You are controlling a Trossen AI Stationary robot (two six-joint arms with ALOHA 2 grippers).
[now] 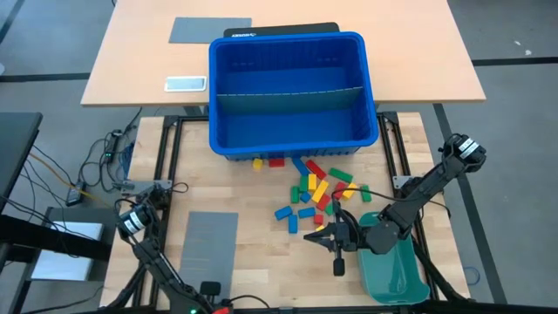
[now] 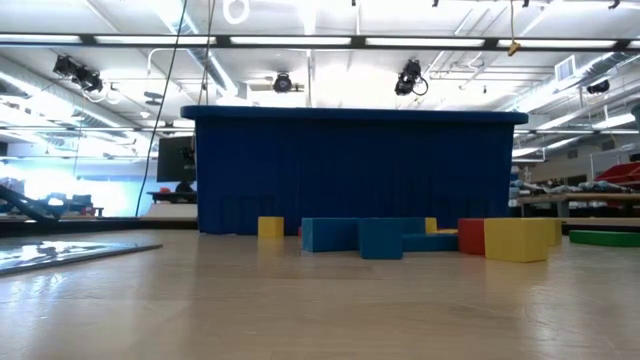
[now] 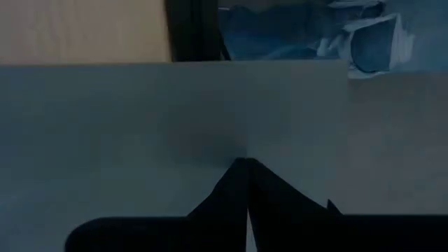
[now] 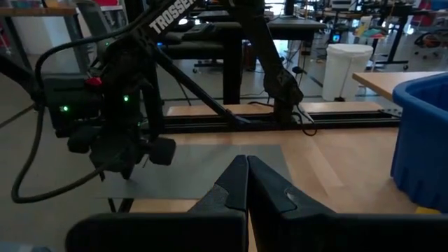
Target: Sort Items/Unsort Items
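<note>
Blocks (image 1: 316,190) loose in a scatter on the wood table (image 1: 261,253), just near of the blue bin (image 1: 292,92), mid-right; red, yellow, green, blue mixed. R gripper (image 1: 307,234) high over scatter's near edge, fingers clenched, nothing in them; teal tray (image 1: 397,270) just right of it. L gripper (image 3: 246,164) at near-left over grey sheet (image 1: 207,249), fingers pinched together, empty.
</note>
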